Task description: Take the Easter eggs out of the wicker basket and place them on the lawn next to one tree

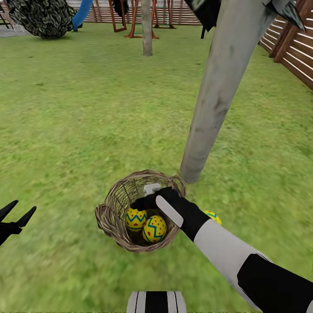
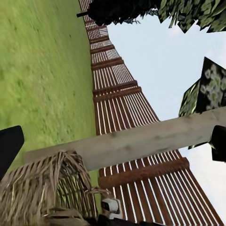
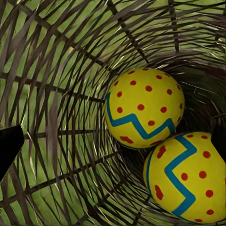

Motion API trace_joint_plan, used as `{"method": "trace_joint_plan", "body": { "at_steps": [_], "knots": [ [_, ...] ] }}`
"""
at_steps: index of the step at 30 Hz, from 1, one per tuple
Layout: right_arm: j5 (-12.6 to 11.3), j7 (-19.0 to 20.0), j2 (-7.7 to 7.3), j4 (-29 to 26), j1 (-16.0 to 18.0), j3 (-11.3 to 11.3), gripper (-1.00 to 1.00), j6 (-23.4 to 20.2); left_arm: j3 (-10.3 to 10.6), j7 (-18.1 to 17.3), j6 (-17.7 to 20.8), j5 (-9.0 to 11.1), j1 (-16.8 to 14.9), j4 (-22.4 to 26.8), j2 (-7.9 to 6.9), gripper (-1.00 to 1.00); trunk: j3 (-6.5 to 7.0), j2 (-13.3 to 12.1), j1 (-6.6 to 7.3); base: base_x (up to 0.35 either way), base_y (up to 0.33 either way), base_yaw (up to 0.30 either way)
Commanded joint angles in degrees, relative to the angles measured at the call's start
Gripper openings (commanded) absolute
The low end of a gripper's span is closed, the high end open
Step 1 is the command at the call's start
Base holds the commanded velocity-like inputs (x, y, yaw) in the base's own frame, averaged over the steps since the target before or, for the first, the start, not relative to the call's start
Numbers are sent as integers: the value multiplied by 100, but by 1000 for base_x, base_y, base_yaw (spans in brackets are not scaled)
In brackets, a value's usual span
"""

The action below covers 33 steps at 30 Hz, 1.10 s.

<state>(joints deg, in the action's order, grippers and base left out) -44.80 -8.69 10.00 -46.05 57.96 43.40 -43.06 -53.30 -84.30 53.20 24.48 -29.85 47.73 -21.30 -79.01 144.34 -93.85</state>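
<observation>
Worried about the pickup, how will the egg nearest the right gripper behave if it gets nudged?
The egg looks smooth and rounded, so it would likely roll. It touches the second egg and would probably push it. The wicker basket wall should contain both.

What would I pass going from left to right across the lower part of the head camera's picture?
Left gripper → wicker basket → two Easter eggs inside it → a third egg lying on the lawn beside the right arm.
</observation>
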Motion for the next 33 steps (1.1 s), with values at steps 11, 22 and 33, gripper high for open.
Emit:
{"method": "trace_joint_plan", "body": {
  "at_steps": [11, 22, 33],
  "knots": [
    [-52, -420, 0, -19, 19, 10, 100, 164, 16, -16, 59, -22, -3, 0, 3, 100, -248, 17, -27, 0, 0, 0],
    [-55, -686, 0, -347, 22, 10, 100, 192, 21, -16, 59, -23, -3, -4, 4, 100, -492, 31, -55, 0, 0, 25],
    [-50, -779, 0, -418, 22, 10, 100, 192, 21, -16, 59, -22, -3, -5, 4, 100, -736, 46, -84, 0, 0, 134]
  ]
}}
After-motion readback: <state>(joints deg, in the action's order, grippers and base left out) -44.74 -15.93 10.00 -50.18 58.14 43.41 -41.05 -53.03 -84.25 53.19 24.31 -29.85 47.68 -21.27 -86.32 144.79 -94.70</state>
